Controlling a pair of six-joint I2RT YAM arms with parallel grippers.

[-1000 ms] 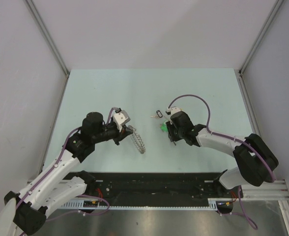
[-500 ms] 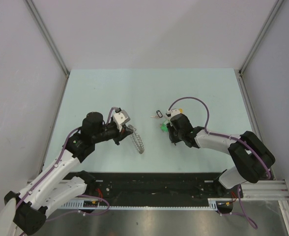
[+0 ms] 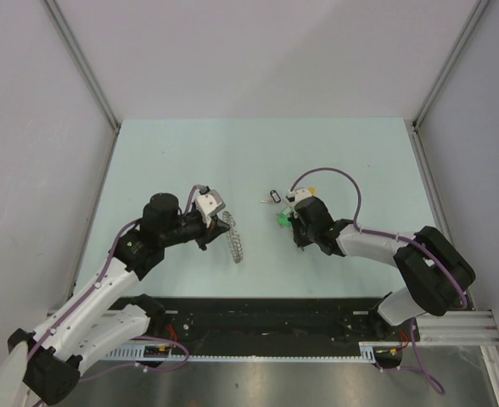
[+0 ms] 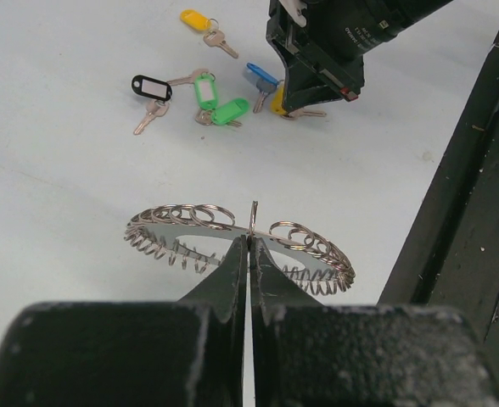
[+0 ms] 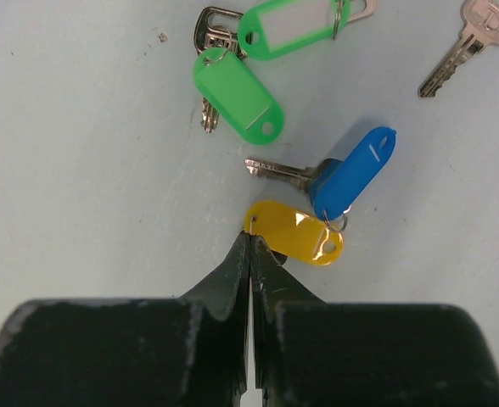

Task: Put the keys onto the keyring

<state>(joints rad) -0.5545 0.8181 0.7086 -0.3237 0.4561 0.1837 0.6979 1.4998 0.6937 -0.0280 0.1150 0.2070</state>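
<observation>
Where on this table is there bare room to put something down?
The far half of the table, back wall to arms, is bare. So is the near strip between the arms' bases. Crowded mid-table: the keys, the right claw at them, the left claw holding the ring.

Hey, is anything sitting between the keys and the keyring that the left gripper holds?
Nothing visible. Only bare table separates the keys from the keyring pinched in the left gripper.
</observation>
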